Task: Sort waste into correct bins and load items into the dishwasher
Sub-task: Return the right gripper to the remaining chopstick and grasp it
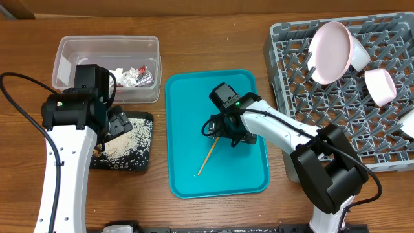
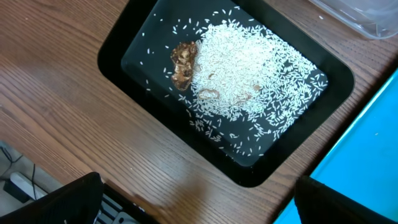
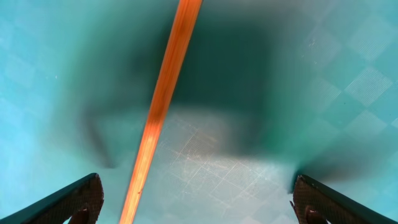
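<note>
While my right gripper (image 3: pixel 196 208) hung with jaws spread wide, gripping nothing, one chopstick (image 3: pixel 158 106) lay just beneath, between them, on the teal tray (image 3: pixel 323 87). My left gripper (image 2: pixel 199 205), equally spread, hovered over the black tray (image 2: pixel 115 62) of rice (image 2: pixel 249 81). Farther off, right of my right gripper, stood the dish rack (image 1: pixel 291 77).

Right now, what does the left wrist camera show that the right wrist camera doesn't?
Only left wrist: a shallow black rectangular tray holding loose pale rice grains and a small brown food scrap, on the wooden table. Only right wrist: a thin wooden chopstick. Both: the large teal plastic tray, plus the open left tool and right tool respectively.
</note>
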Robot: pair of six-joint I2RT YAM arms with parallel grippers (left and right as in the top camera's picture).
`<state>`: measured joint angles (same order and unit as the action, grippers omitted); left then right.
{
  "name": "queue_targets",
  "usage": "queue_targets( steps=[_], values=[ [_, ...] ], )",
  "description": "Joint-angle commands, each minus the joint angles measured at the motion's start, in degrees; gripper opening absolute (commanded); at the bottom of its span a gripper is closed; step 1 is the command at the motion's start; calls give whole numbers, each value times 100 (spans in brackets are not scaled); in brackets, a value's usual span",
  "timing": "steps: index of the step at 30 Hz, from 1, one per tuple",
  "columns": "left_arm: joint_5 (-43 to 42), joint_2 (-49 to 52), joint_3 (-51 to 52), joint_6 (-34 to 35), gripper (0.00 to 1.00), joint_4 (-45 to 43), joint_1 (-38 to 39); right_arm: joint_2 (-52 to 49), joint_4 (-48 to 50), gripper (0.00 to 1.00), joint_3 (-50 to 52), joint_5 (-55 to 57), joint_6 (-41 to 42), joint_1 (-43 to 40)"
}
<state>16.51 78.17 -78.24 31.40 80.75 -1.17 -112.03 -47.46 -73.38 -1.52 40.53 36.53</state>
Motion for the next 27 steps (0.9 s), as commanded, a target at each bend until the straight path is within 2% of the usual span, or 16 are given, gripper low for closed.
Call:
queue_targets(
  steps=[1,9,13,19,27],
  values=[
    [-4,-17,-13,35,100,-7,-9,-278,282,100,68,-372,20,22],
    [-4,-17,-13,35,100,-7,-9,-278,474,100,70,-603,55,22],
    [-4,-17,-13,37,100,-9,-9,-282,120,100,70,-284,656,22],
    [-4,-20,-13,35,100,-9,-9,-293,-109,100,70,-66,752,22],
    [-4,-17,-13,35,100,-9,-9,-341,-282,92,70,-72,778,22]
  ],
)
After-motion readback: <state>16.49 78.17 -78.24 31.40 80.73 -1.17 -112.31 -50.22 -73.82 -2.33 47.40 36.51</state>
